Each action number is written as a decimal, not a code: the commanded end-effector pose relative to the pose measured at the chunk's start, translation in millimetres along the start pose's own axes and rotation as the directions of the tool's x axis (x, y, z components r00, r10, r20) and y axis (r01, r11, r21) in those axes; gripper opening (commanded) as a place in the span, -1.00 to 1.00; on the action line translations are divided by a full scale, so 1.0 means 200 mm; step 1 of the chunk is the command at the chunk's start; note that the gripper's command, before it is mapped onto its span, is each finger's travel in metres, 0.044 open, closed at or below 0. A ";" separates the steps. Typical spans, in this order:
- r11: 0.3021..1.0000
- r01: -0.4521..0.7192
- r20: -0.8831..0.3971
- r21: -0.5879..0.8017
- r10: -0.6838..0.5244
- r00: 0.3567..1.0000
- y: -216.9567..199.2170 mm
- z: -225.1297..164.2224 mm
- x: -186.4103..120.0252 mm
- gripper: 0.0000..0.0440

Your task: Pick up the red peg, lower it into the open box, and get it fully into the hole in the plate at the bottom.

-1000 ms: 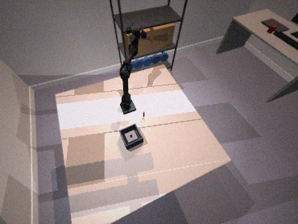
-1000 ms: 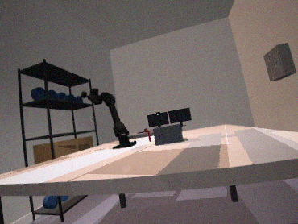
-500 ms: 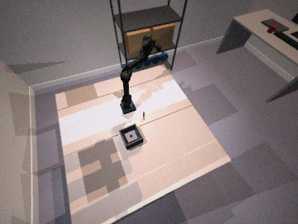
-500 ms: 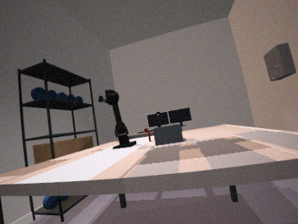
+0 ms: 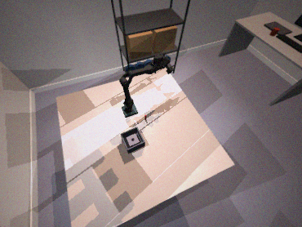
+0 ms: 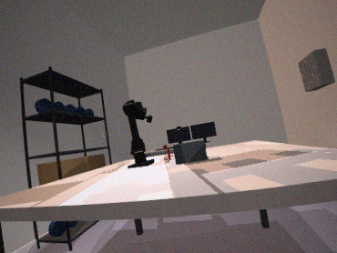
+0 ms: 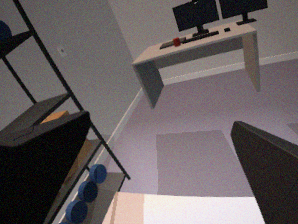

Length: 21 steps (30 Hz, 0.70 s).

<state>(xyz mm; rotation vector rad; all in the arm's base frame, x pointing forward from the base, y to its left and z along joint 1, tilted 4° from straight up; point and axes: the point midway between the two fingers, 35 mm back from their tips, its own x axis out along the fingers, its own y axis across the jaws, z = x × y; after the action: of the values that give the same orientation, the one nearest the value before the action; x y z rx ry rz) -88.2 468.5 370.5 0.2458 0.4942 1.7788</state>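
The red peg [image 5: 145, 117] [image 6: 167, 152] stands upright on the table, behind and to the right of the box in the top view. The open dark box [image 5: 136, 149] [image 6: 191, 152] sits on the table, and the light plate [image 5: 130, 143] with a dark hole shows at its bottom. My gripper [image 5: 170, 70] [image 6: 148, 119] [image 7: 161, 123] is wide open and empty. It is raised high above the table, well away from both peg and box. The wrist view shows both fingers spread, with neither peg nor box between them.
The arm's base [image 5: 130, 110] [image 6: 140, 163] stands close behind the peg and box. A metal shelf rack with cardboard boxes [image 5: 139, 44] and blue round things [image 7: 88, 191] stands beyond the table. A desk [image 5: 261, 22] [image 7: 150, 57] with monitors [image 6: 202, 130] is farther off.
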 end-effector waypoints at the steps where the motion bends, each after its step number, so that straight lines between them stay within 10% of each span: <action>1: 0.990 0.126 -0.046 0.056 -0.124 0.991 -0.26 -0.02 -0.09 1.00; 21: 0.668 0.641 -0.212 0.378 -0.612 0.762 -1.15 -0.08 -0.82 1.00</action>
<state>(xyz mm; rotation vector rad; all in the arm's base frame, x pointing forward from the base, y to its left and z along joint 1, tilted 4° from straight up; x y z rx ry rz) 129.3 375.0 280.7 0.2579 0.8526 1.0805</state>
